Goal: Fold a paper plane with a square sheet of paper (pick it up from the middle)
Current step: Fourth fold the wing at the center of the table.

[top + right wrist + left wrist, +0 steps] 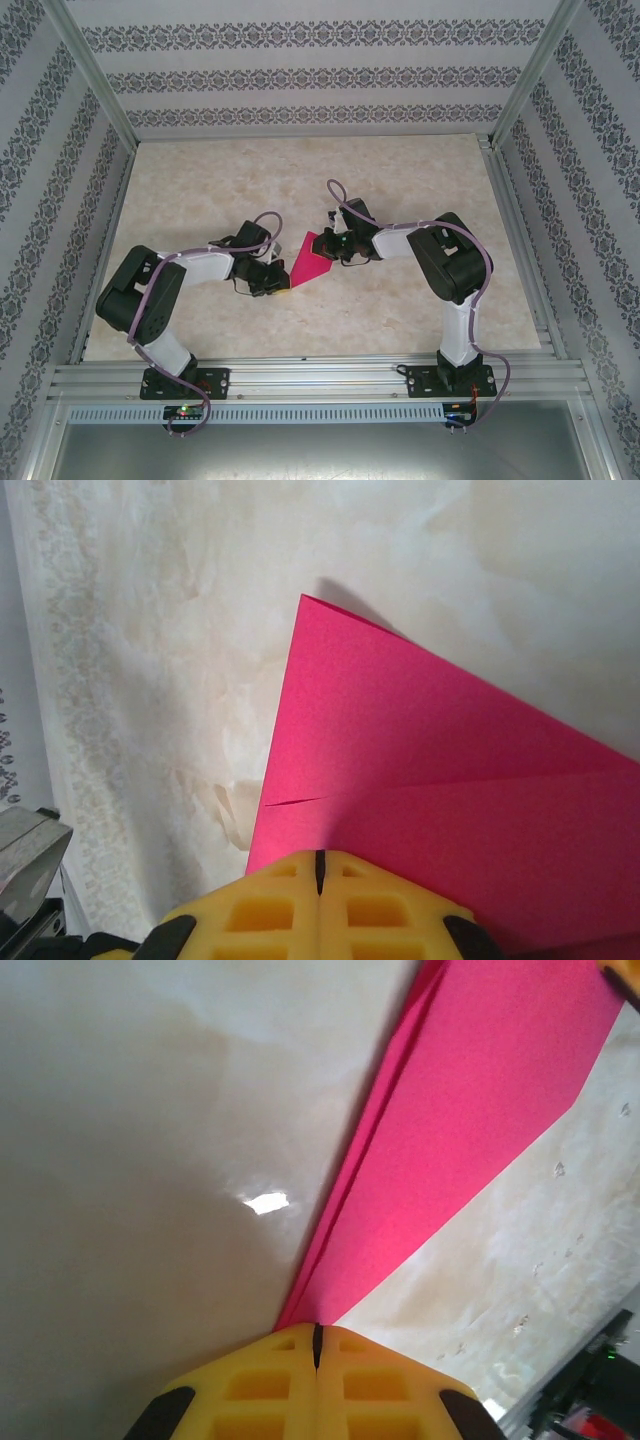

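Observation:
The square sheet of paper (312, 258) is magenta pink and folded into a pointed wedge, lying mid-table between both arms. In the left wrist view the paper (470, 1110) narrows to a point that runs into the slit of my left gripper (316, 1328), whose yellow jaws are shut on that tip (284, 284). Stacked layers show along the paper's left edge. My right gripper (319, 855) is shut, its tips set against the wide end of the paper (430, 740) beside a fold seam and a short slit; I cannot tell if it pinches an edge (333, 244).
The table (420, 180) has a beige marbled top. Patterned walls close it in on three sides, with metal posts at the corners. An aluminium rail (320, 375) carrying both arm bases runs along the near edge.

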You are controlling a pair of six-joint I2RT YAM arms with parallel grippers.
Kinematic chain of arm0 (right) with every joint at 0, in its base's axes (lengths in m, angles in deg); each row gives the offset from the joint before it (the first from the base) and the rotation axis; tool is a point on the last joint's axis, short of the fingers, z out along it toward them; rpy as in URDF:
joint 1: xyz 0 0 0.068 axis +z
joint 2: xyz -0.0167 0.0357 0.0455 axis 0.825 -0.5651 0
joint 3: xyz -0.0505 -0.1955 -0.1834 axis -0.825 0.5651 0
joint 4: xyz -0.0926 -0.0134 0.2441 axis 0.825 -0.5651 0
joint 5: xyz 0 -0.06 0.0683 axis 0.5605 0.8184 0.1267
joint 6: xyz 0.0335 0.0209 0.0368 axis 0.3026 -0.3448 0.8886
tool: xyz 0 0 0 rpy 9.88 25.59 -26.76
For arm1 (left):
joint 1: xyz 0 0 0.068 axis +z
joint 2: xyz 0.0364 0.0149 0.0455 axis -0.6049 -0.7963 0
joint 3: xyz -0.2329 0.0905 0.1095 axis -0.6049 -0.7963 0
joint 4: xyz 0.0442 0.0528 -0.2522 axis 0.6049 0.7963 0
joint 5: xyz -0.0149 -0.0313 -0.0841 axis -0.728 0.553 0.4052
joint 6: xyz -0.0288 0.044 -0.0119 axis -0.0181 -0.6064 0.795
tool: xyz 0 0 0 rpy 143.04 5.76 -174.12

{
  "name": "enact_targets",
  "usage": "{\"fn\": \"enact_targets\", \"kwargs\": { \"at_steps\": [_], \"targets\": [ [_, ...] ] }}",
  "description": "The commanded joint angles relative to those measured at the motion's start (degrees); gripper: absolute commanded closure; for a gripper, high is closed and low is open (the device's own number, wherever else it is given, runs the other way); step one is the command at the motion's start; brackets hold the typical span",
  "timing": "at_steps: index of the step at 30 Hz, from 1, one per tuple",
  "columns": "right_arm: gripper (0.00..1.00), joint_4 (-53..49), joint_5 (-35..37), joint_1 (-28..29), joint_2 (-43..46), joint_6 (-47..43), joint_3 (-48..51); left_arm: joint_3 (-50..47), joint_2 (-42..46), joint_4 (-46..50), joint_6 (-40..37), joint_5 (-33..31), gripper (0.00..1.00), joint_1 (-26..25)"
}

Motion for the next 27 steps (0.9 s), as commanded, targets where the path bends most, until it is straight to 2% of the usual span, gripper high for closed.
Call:
{"fn": "enact_targets", "kwargs": {
  "at_steps": [1,5,9,19,23,27],
  "targets": [
    [0.96,-10.10,5.28,-1.15,-3.78,-2.30,2.30,-4.76,0.02,-0.76,5.59,4.98,0.98,3.64],
    [0.96,-10.16,5.39,-1.06,-3.67,-2.25,2.28,-3.78,4.83,-4.45,8.60,9.15,0.94,4.10],
    [0.96,-10.01,5.53,-1.02,-3.86,-2.00,2.36,-0.52,8.35,-2.72,7.74,7.64,0.90,4.07],
    [0.96,-9.86,5.64,-1.06,-3.96,-1.46,2.44,3.08,-3.16,-13.27,12.12,9.75,0.86,2.73],
    [0.96,-9.92,5.60,-0.99,-3.86,-1.46,2.36,2.81,-6.74,-9.72,9.86,7.91,0.87,2.71],
    [0.96,-10.14,5.74,-1.09,-3.79,-1.55,2.28,0.54,-6.59,-4.81,6.72,6.06,0.88,2.75]
  ]
}}
